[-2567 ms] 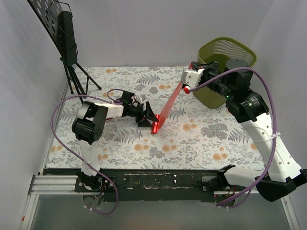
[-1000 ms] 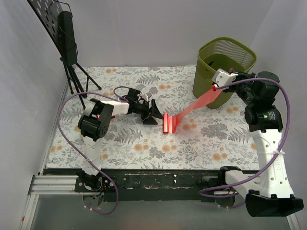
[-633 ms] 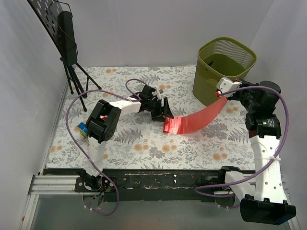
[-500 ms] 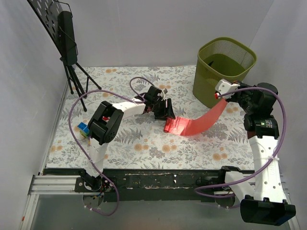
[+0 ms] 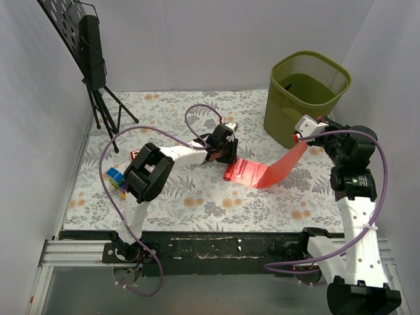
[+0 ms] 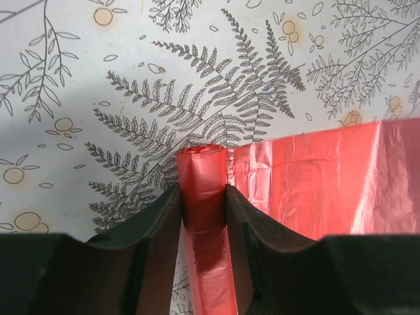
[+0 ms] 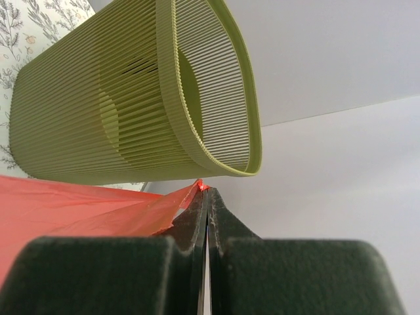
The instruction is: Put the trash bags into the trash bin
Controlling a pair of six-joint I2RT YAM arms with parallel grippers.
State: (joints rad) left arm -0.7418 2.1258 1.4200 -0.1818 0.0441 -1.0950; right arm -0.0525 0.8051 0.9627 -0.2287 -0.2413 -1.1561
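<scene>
The red trash bag (image 5: pixel 266 172) lies partly unrolled as a flat strip across the flowered table, from a rolled end at mid table up to the right. My left gripper (image 5: pixel 228 155) is shut on the rolled end (image 6: pixel 203 197), pinning it near the cloth. My right gripper (image 5: pixel 303 136) is shut on the strip's far corner (image 7: pixel 197 189) and holds it raised beside the bin. The olive-green mesh trash bin (image 5: pixel 307 98) stands upright at the back right; its wall and rim (image 7: pixel 197 105) fill the right wrist view.
A black music stand (image 5: pixel 92 59) stands at the back left. A small blue and green block (image 5: pixel 115 177) and a red flat toy (image 5: pixel 134 155) lie at the left, near the left arm. White walls close in the table on three sides.
My left gripper moved right across the table and closed on the bag's rolled end. My right gripper pulled the strip's corner rightward and lower, past the bin's front, so more bag unrolled.
</scene>
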